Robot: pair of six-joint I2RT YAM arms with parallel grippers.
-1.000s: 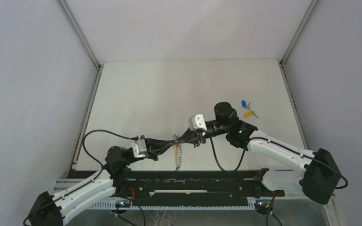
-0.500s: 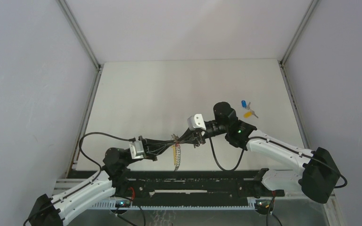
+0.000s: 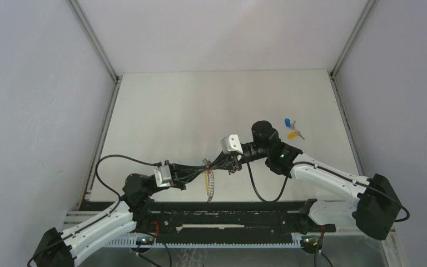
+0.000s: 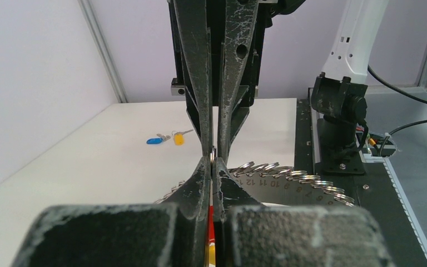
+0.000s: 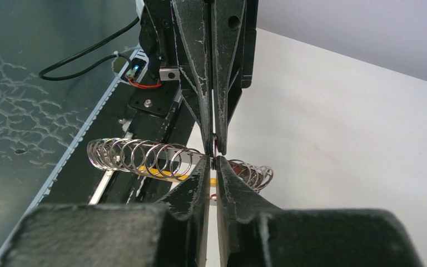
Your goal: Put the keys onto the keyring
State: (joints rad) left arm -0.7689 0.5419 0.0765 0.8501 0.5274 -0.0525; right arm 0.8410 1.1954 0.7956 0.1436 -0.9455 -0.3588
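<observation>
The keyring (image 3: pixel 209 184) is a row of thin metal rings on a numbered strip with a yellow part; it hangs below both grippers and shows in the left wrist view (image 4: pixel 289 173) and the right wrist view (image 5: pixel 139 156). My left gripper (image 3: pixel 204 167) (image 4: pixel 213 162) and right gripper (image 3: pixel 212 164) (image 5: pixel 214 162) meet tip to tip above the near table edge. Each is shut on the same thin ring at the top of the row. The keys, one blue (image 3: pixel 287 122) (image 4: pixel 154 141) and one yellow (image 3: pixel 292 134) (image 4: pixel 178 138), lie on the table at the right, away from both grippers.
The white table (image 3: pixel 200 105) is walled by grey panels left, right and behind. A black rail (image 3: pixel 228 214) with cables runs along the near edge under the hanging keyring. The right arm's base (image 4: pixel 339 111) stands on it.
Hardly anything: the left wrist shifted slightly left and came back. Both grippers stay tip to tip on the ring, and the keys have not moved.
</observation>
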